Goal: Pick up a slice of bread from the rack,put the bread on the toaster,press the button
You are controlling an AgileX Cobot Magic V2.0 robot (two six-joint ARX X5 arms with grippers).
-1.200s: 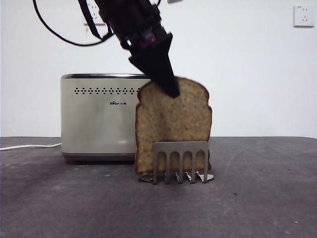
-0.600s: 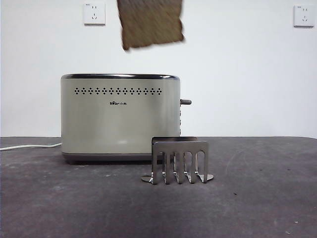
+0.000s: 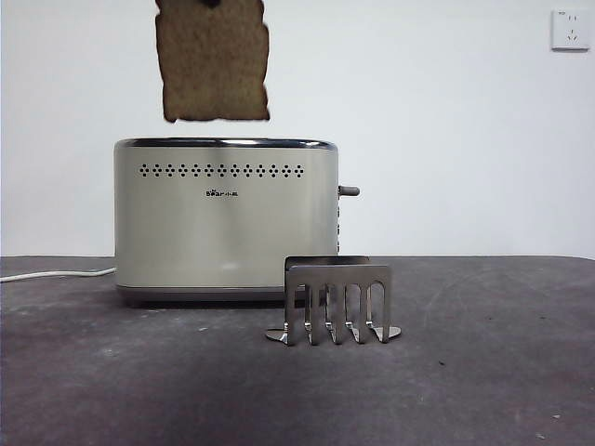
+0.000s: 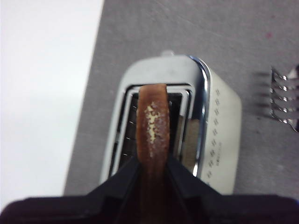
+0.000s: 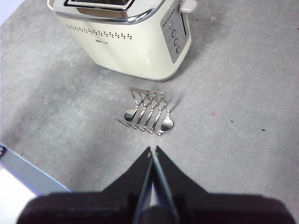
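Left wrist view: left gripper [image 4: 153, 163] clamps bread [image 4: 152, 126] above toaster [image 4: 205, 116].

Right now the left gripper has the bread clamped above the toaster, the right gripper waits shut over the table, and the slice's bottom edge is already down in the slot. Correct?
Not quite. The slice of bread is not yet in the slot: the front view shows clear wall between its bottom edge and the toaster. The rest holds: left gripper clamps it above the toaster, right gripper waits shut above the table.
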